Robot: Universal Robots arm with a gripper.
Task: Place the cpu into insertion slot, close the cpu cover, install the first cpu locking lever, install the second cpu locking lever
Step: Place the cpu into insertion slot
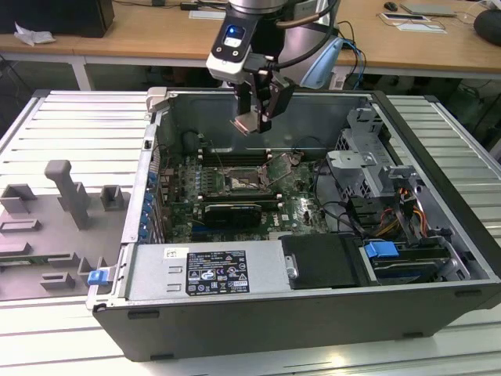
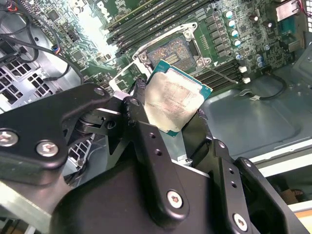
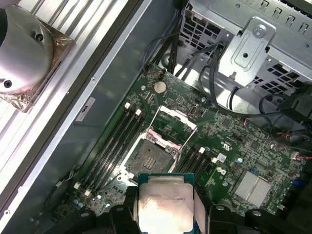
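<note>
The pale silvery square cpu (image 3: 165, 204) was held clamped in the black pincer (image 1: 255, 117), above the dark square metal-rimmed insertion slot (image 3: 149, 158), whose silvery frame cpu cover (image 3: 176, 113) was seen raised.

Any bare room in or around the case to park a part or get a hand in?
Free: ribbed table at the exterior view's right of the case; bare metal panel beside the memory slots. Crowded: around the insertion slot, cables by the drive cage.
</note>
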